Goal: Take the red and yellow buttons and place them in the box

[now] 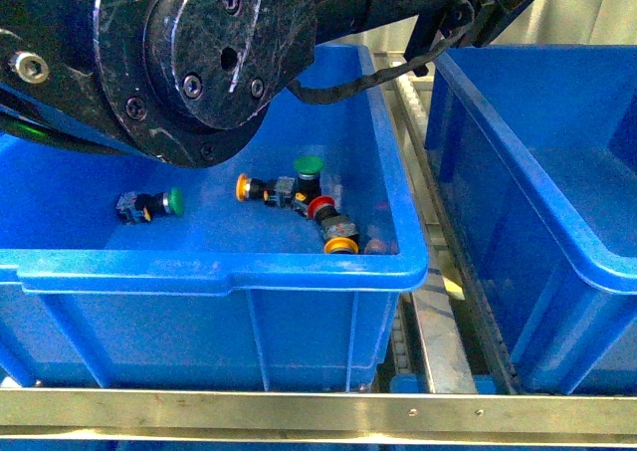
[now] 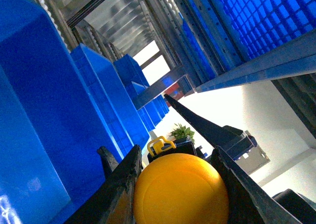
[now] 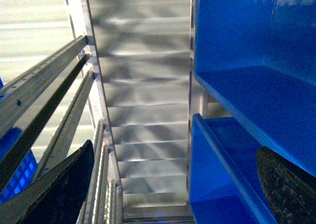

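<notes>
The left tool (image 2: pixel 170 157) grips the yellow button (image 2: pixel 180 192), its cap wedged between both fingers. The right tool (image 3: pixel 168 184) is spread wide. The red button (image 1: pixel 319 208) lies in a blue bin (image 1: pixel 219 272), outside either tool's grasp.

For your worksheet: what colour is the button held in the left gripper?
The button is bright yellow; best seen in left wrist view.

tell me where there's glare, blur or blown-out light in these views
Front view: even light, soft glare on the bin floor, arm looms dark. Left wrist view: yellow button close and soft, white background blown out. Right wrist view: banded shadows on the grey panel.
</notes>
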Motion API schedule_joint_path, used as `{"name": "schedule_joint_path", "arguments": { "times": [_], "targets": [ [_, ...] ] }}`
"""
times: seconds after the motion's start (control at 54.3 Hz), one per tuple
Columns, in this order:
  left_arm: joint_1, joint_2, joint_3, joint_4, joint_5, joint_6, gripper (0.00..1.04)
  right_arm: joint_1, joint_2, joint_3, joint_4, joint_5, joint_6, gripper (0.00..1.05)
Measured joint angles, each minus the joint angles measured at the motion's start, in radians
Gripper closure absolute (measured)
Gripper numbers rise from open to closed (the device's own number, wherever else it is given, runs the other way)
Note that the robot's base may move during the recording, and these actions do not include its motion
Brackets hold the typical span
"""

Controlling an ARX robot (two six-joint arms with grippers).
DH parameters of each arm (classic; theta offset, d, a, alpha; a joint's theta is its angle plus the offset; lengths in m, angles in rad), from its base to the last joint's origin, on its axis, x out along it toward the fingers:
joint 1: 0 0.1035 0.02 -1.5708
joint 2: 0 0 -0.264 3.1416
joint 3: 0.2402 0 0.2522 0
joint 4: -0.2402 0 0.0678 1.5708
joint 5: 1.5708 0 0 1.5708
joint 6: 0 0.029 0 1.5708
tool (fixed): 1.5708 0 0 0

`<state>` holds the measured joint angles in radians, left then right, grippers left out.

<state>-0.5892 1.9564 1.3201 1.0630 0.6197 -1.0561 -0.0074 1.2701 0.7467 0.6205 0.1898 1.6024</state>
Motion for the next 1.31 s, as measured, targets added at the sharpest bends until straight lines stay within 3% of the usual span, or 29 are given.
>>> {"name": "schedule_joint_path", "arguments": {
  "times": [0.295, 0.939, 1.308],
  "targets": [
    [-0.019, 0.047, 0.018, 0.024, -0.011, -0.026, 0.71, 0.056, -0.019, 0.013, 0.000, -0.003, 0.032, 0.07],
    [-0.049, 0.080, 0.061, -0.042, -0.025, -0.021, 0.71, 0.071, -0.084, 0.016, -0.026, -0.003, 0.033, 0.07],
    [-0.049, 0.079, 0.061, -0.047, -0.034, -0.019, 0.71, 0.074, -0.069, 0.012, -0.058, 0.005, -0.006, 0.59]
  ]
}}
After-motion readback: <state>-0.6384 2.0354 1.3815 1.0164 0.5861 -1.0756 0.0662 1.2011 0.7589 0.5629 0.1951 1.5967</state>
